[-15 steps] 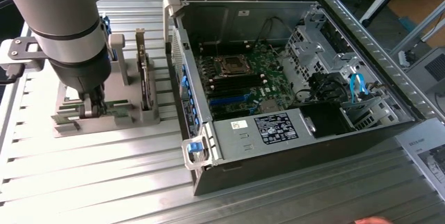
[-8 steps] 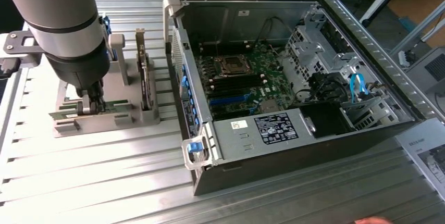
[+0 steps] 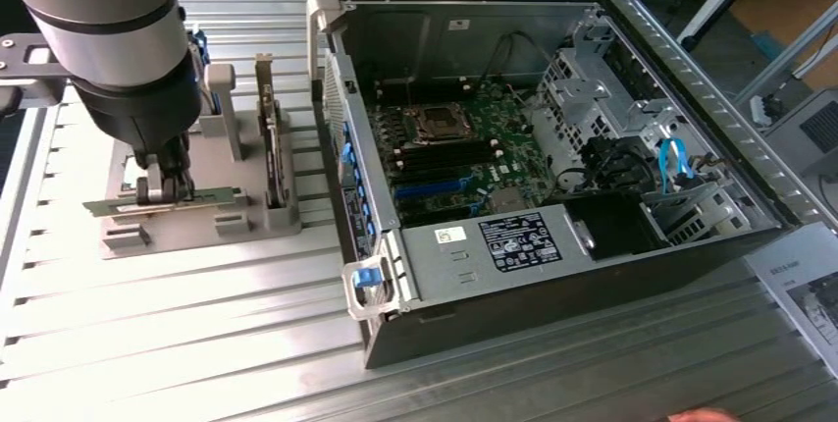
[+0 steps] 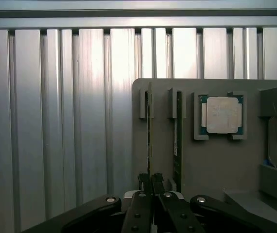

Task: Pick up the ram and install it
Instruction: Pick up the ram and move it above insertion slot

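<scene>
Ext high oblique, wrist top-down, share fixture [image 3: 196, 236]

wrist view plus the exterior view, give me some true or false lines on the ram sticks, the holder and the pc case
1. The dark metal computer case lies open, with its green motherboard showing. True.
2. The jaws are closed on a thin green ram stick lifted just above the grey plastic holder. True.
3. That holder carries just one ram stick. True: only the second green ram stick stands in a slot.
4. The square silver processor chip sits inside the case. False: it lies in a pocket on the holder.
5. The holder is to the exterior view's right of the case. False: it is to the exterior view's left.
</scene>
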`<act>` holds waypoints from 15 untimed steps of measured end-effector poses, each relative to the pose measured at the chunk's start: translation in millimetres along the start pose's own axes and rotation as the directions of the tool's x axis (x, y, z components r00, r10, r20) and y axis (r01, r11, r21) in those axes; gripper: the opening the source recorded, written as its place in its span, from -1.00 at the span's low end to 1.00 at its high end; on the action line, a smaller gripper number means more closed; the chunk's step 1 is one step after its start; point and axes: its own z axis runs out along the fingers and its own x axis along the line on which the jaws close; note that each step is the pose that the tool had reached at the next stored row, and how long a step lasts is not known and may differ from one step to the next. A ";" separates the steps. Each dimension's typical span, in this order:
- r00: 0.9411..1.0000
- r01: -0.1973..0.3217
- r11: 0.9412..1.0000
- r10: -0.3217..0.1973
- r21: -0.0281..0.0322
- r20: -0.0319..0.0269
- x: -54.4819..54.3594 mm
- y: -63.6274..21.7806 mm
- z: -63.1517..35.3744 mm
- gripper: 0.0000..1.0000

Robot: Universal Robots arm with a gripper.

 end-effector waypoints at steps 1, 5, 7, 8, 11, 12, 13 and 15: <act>1.000 0.000 1.000 0.000 0.000 0.000 -0.1 0.1 -2.5 -0.76; 1.000 0.000 1.000 0.000 0.000 0.000 -0.3 0.5 -11.5 -0.76; 1.000 0.000 1.000 0.000 0.000 0.000 -0.4 0.7 -16.0 -0.76; 1.000 0.000 1.000 0.000 0.000 0.000 -0.4 0.8 -18.2 -0.76; 1.000 0.000 1.000 0.000 0.000 0.000 -0.6 1.1 -25.5 -0.76; 1.000 0.000 1.000 0.000 0.000 0.000 -0.7 1.1 -27.9 -0.76; 1.000 0.000 1.000 0.000 0.000 0.000 -0.8 1.3 -30.7 -0.76; 1.000 0.000 1.000 0.000 0.000 0.000 -0.9 1.5 -35.0 -0.76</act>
